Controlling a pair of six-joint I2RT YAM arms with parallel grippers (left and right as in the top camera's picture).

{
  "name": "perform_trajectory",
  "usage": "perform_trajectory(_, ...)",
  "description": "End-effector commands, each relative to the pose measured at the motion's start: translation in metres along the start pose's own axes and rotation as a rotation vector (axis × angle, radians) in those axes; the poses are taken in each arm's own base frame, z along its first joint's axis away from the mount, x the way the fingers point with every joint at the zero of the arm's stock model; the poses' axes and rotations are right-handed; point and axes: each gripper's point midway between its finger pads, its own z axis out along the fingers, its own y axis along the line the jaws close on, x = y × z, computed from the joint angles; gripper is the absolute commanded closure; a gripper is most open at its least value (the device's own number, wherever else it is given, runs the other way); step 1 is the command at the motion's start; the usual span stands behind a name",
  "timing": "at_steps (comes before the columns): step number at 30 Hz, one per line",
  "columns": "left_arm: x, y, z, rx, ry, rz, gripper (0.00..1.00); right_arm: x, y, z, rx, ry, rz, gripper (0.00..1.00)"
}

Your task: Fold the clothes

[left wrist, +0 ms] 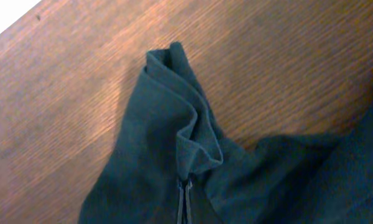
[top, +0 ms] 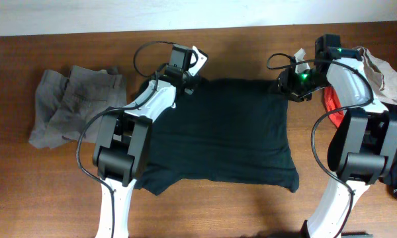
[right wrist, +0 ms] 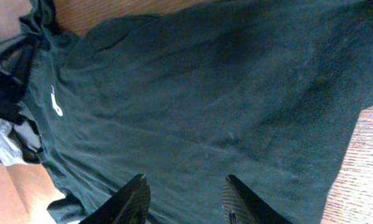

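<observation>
The wooden surface (top: 46, 198) carries the black T-shirt (top: 231, 132), spread flat at centre. Grey trousers (top: 73, 102) lie crumpled to its left. The left claw (left wrist: 185, 200) is clamped on the T-shirt's far edge; the right claw (right wrist: 185, 198) stands apart over its far-right corner.

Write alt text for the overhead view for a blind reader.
A black T-shirt lies spread on a wooden table, the left pincer at its far edge and the right pincer at its far right corner. Grey trousers lie crumpled to its left; other garments are heaped at the table's right edge.
</observation>
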Motion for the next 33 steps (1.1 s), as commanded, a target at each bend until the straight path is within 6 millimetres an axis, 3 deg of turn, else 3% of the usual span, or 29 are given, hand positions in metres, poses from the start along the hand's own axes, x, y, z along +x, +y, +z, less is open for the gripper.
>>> perform_trajectory(1, -0.031, 0.017, -0.011, -0.036, -0.042, -0.003, 1.00, -0.005, 0.002, -0.003, 0.008, -0.014, -0.011, 0.57)
perform_trajectory(6, -0.047, 0.022, -0.022, -0.040, -0.054, -0.004, 1.00, -0.005, 0.002, -0.003, 0.008, -0.014, -0.011, 0.57)
perform_trajectory(15, -0.036, 0.019, -0.035, -0.005, 0.054, 0.002, 1.00, -0.004, 0.002, -0.003, 0.008, -0.012, -0.010, 0.57)
perform_trajectory(25, -0.039, 0.051, -0.076, -0.136, 0.188, 0.017, 1.00, -0.004, 0.002, -0.003, 0.008, -0.010, -0.013, 0.57)
perform_trajectory(33, -0.002, 0.042, -0.094, -0.080, 0.368, 0.102, 1.00, -0.003, 0.002, -0.003, 0.008, -0.008, -0.011, 0.57)
